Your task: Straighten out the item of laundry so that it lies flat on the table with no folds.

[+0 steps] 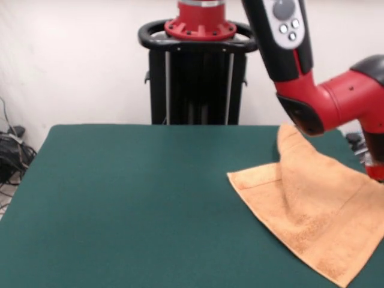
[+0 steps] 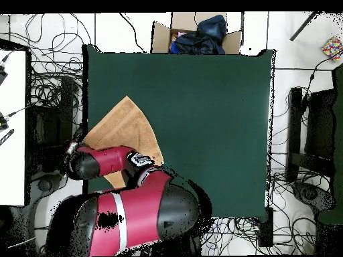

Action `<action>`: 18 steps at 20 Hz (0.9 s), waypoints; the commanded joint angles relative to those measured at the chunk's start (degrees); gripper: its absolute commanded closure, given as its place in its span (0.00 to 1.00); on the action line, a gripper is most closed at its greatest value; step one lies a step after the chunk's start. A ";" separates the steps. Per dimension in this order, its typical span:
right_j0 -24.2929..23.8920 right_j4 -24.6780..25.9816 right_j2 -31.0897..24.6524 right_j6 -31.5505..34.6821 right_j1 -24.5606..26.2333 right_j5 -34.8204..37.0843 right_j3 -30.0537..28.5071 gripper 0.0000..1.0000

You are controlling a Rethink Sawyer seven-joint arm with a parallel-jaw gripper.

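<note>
The item of laundry, a light orange towel (image 1: 312, 204), lies on the right part of the dark green table (image 1: 132, 204). It sits skewed, with one corner pointing at the near edge. A raised fold runs from its far corner (image 1: 288, 135) down through its middle. The far corner rises up behind the red arm's elbow (image 1: 318, 102). In the overhead view the towel (image 2: 127, 127) lies at the table's left side, and the arm covers its lower part. The arm's end with the gripper (image 1: 377, 168) hangs low over the towel's right edge, mostly cut off by the picture.
The robot's black pedestal (image 1: 198, 78) stands behind the table's far edge. Cables (image 1: 12, 150) lie on the floor at the left. In the overhead view a cardboard box with dark clothes (image 2: 197, 33) sits beyond the table's top edge.
</note>
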State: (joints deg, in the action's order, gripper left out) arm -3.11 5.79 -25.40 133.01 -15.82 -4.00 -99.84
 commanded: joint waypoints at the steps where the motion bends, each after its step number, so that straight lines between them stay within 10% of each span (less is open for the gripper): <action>1: 4.57 -5.50 -4.49 10.24 9.94 -1.48 3.96 1.00; 6: 6.17 -8.43 1.56 6.53 3.91 10.38 1.23 1.00; 13: 13.67 -0.06 24.80 1.73 -12.33 34.57 -3.15 1.00; 18: 1.06 -17.94 10.86 17.81 -19.55 38.93 -17.07 1.00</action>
State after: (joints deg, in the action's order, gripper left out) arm 5.93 -2.61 -17.16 133.09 -25.37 24.96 -105.89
